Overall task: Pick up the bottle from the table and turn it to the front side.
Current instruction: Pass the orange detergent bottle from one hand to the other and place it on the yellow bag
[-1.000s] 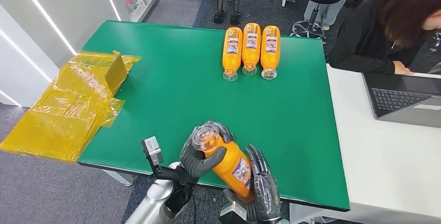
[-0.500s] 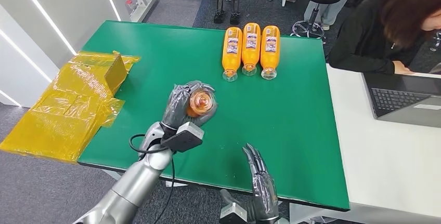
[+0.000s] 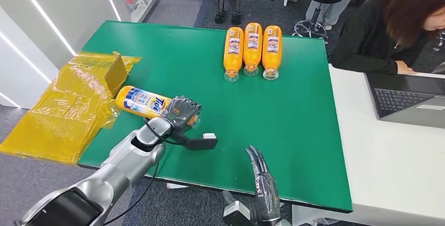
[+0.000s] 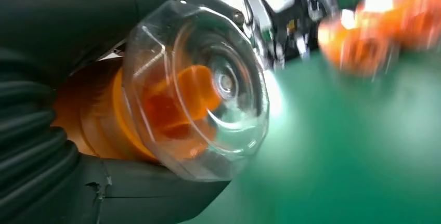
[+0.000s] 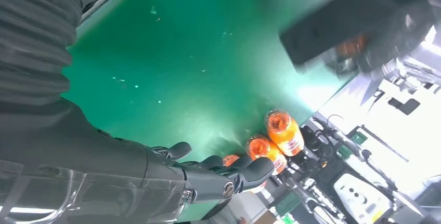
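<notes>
The orange bottle point(image 3: 144, 101) lies on its side near the left edge of the green tabletop point(image 3: 294, 110), toward the near half. Its label faces up, with blue and white print on it. The bottom of the bottle points at the left edge and the cap end points toward the middle of the tabletop. The left hand point(image 3: 180, 113) is wrapped around the neck end and holds it. In the left wrist view the clear cap point(image 4: 200, 86) shows close up, with the orange neck behind it and dark fingers point(image 4: 151, 195) pressed along the bottle.

The right hand point(image 3: 261, 184) is at the near edge of the tabletop, well apart from the bottle. Its fingers are spread and straight, and it holds nothing. In the right wrist view its dark fingers point(image 5: 218, 174) reach out above the green surface.

Three more orange bottles point(image 3: 252, 49) lie side by side near the far edge, caps pointing to the near side. A crumpled yellow plastic bag point(image 3: 68, 103) hangs over the left edge, just beside the held bottle. A person in black point(image 3: 378, 32) sits past the right edge at a white desk point(image 3: 393, 163) with a laptop point(image 3: 409, 100).
</notes>
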`<action>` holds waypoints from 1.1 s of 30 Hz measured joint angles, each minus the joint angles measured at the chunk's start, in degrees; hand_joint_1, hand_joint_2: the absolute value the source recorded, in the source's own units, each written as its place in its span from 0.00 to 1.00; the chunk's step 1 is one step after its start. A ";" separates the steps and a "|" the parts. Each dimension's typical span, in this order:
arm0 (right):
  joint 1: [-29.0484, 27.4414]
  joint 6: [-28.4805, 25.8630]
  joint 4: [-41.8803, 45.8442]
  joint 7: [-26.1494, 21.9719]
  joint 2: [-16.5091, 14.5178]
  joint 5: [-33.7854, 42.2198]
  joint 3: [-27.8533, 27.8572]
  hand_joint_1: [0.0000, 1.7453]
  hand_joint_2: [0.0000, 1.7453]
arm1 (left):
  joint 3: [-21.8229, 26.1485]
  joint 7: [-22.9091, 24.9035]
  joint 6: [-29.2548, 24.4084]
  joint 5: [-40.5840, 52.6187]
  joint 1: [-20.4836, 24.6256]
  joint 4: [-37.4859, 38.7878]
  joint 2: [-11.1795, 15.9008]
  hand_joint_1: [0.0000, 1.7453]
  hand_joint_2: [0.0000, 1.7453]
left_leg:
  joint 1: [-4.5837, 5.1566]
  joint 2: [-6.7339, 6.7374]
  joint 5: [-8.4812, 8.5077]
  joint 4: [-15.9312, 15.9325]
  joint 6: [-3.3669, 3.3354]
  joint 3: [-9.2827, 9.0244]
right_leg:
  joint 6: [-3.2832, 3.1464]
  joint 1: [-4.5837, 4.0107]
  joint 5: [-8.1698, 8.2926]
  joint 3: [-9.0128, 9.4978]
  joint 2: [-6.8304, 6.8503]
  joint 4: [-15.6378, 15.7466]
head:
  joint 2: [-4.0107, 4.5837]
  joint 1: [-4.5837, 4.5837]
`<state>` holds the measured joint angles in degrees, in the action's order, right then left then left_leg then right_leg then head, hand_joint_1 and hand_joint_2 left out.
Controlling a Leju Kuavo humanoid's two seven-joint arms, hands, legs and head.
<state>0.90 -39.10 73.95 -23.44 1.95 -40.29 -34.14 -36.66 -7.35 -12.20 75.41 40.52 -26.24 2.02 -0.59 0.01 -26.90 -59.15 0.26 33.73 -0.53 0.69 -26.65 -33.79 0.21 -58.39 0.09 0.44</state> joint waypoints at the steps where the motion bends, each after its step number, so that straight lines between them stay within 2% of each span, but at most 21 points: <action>1: -0.04 0.01 0.02 0.19 0.00 0.03 0.00 0.00 1.00 | -0.53 0.86 0.63 0.32 0.23 1.22 0.49 1.00 1.00 | -0.01 0.03 0.00 0.00 0.00 0.01 | 0.00 0.00 0.00 -0.03 -0.05 0.00 | 0.00 0.00; 6: -0.17 0.36 0.15 0.79 0.09 0.39 0.00 0.00 1.00 | -2.32 4.75 3.93 1.17 1.69 6.11 2.50 1.00 1.00 | -0.02 0.06 0.00 0.01 0.01 0.02 | -0.01 -0.01 0.01 -0.08 -0.10 -0.02 | 0.00 -0.01; 13: -1.15 0.73 1.59 1.52 0.83 1.17 0.02 0.00 1.00 | -2.38 8.98 8.07 0.29 3.08 8.74 3.74 1.00 1.00 | -0.01 0.09 0.00 0.02 0.01 0.01 | -0.05 0.00 0.03 -0.04 -0.10 -0.02 | 0.00 0.01; 17: -1.87 0.68 2.56 1.75 1.62 1.19 0.02 0.00 1.00 | -2.37 11.14 9.65 0.30 3.65 9.62 4.20 0.03 1.00 | -0.01 0.09 0.01 0.02 0.03 -0.01 | -0.07 0.00 0.05 -0.02 -0.09 -0.02 | 0.00 0.01; 19: -2.20 0.69 2.75 1.77 2.06 1.51 -0.01 0.00 1.00 | -2.35 11.88 9.97 0.10 3.81 9.90 4.62 0.00 1.00 | -0.02 0.09 0.02 0.03 0.05 -0.04 | -0.07 0.00 0.05 0.01 -0.10 -0.03 | 0.00 0.01; 27: -2.21 0.78 1.78 -0.02 3.02 4.56 -0.52 0.00 1.00 | -1.77 12.38 9.04 -0.65 4.04 10.44 6.97 0.00 1.00 | -0.03 0.14 0.04 0.08 0.09 -0.19 | -0.10 0.00 0.05 0.09 -0.12 -0.12 | 0.00 0.01; 33: -1.23 0.78 -0.30 -1.65 3.04 6.17 -0.59 0.00 1.00 | -0.92 12.77 8.82 -0.67 4.04 10.49 7.55 0.00 1.00 | -0.02 0.14 0.07 0.08 0.13 -0.25 | -0.11 0.00 0.05 0.11 -0.12 -0.17 | 0.00 0.01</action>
<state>-0.33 -38.32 73.65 -25.09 4.98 -34.12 -34.73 -37.58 5.42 -3.39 74.74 44.56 -15.76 9.57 -0.61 0.15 -26.83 -59.08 0.39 33.48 -0.64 0.69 -26.60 -33.68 0.08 -58.57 0.09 0.45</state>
